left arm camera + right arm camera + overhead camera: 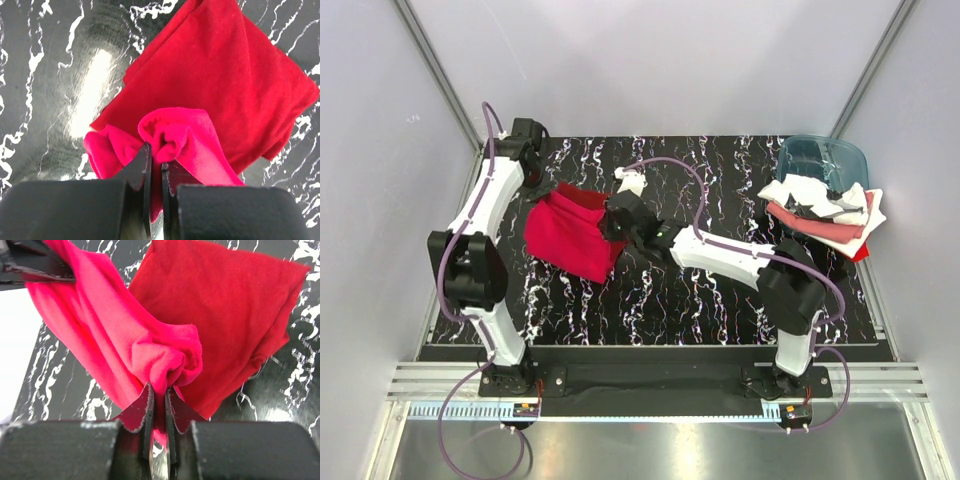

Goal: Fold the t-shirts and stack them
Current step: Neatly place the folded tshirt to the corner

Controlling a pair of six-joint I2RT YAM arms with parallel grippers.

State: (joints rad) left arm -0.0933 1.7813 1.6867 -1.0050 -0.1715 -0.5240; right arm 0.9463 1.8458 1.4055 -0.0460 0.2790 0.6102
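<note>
- Left arm [480, 210] runs up the left edge of the table [720, 300], bending at the far left corner, wrist turned in toward the middle of the table.
- Left gripper [154, 152] is nearly closed, its jaws clamped on a bunched fold of the crimson shirt [125, 340]; the cloth puffs out just above the fingertips.
- Right arm [730, 255] stretches low from its base at the front right, reaching diagonally across to the middle of the table.
- Right gripper [157, 390] is narrow too, pinching another gathered wad of the same crimson shirt.
- From the right wrist camera, the crimson cloth runs as a raised band from these jaws up to the other gripper at the top left of that view.
- Under that band a darker red shirt [220, 315] lies flat on the table's left half, its edges straight and its corners squared.
- Over at the far right corner stands a blue-teal tub [820, 158].
- A pile lies against the tub's near side, covering its front rim: white shirt [815, 200] with dark marks on top, pink shirt [830, 232] below it, and a sliver of red [861, 253] at the bottom right.
- Whether that pile sits inside the tub or just in front of it, I can't tell.
</note>
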